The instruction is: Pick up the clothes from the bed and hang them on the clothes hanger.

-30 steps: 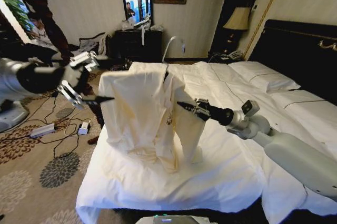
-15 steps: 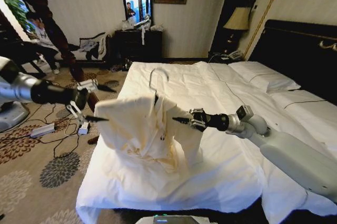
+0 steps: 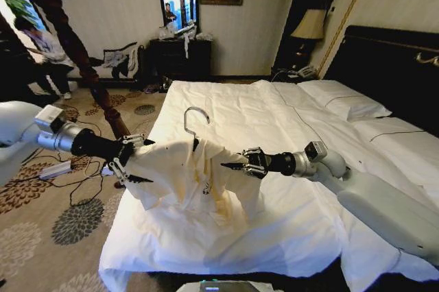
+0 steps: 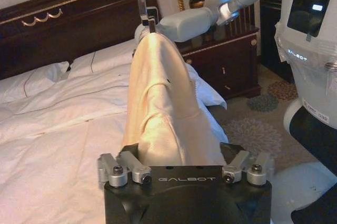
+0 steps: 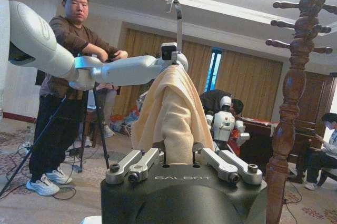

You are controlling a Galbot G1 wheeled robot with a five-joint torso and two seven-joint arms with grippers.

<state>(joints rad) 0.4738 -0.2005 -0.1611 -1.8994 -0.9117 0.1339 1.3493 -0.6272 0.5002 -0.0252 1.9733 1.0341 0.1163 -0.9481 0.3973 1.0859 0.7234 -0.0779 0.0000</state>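
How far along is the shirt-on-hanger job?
Done: the shirt is off the bed and draped over the hanger, hook sticking out on top. In hand: the left pincer is closing around one shoulder end and the right pincer grips the other, holding it spread above the sheet. Left: the lower hem looks bunched and may touch the sheet; the hanger itself hangs on nothing.

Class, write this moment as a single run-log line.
left gripper: at one shoulder of clothes | right gripper: at other shoulder | clothes hanger: inside garment, hook up | bed: hem touching
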